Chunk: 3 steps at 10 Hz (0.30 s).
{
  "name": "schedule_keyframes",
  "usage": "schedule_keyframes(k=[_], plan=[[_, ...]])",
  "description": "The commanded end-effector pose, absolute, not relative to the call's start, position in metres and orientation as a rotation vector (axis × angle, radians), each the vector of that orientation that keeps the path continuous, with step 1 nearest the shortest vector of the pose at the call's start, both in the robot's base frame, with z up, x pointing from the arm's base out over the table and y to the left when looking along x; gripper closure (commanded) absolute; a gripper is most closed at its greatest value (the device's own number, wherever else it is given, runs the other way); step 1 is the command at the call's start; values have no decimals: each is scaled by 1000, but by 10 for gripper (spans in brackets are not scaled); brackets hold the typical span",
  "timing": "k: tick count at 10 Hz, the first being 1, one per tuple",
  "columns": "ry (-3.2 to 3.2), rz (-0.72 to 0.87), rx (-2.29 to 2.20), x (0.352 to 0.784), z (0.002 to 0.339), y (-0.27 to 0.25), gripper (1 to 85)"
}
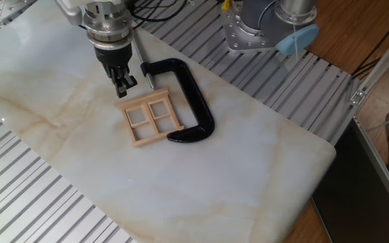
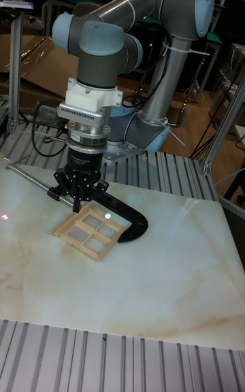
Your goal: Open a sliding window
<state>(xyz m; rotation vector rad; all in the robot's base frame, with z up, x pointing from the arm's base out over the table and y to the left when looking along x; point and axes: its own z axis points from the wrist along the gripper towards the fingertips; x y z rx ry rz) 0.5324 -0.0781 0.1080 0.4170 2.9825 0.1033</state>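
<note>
The sliding window (image 1: 150, 120) is a small light-tan wooden frame with four panes, lying flat on the marble table (image 1: 80, 148). A black C-shaped clamp (image 1: 193, 94) wraps around its far and right sides. My gripper (image 1: 123, 86) hangs just above and behind the window's far left corner, fingers pointing down and drawn together, holding nothing. In the tall fixed view the gripper (image 2: 77, 205) hovers over the rear edge of the window (image 2: 90, 219), and the clamp (image 2: 131, 215) curves along its right side.
The arm's base (image 1: 255, 27) is mounted at the back right on a ribbed metal surface (image 1: 296, 88). The clamp's thin metal screw rod (image 2: 27, 179) sticks out to the left. The marble slab ends at the right edge (image 1: 329, 152).
</note>
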Motion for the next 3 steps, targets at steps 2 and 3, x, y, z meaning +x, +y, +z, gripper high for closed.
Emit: schedule_keyframes(k=[2,3], plan=[[2987,109,420,535,106,-81,850],[2992,101,413,534,106,-82,850]])
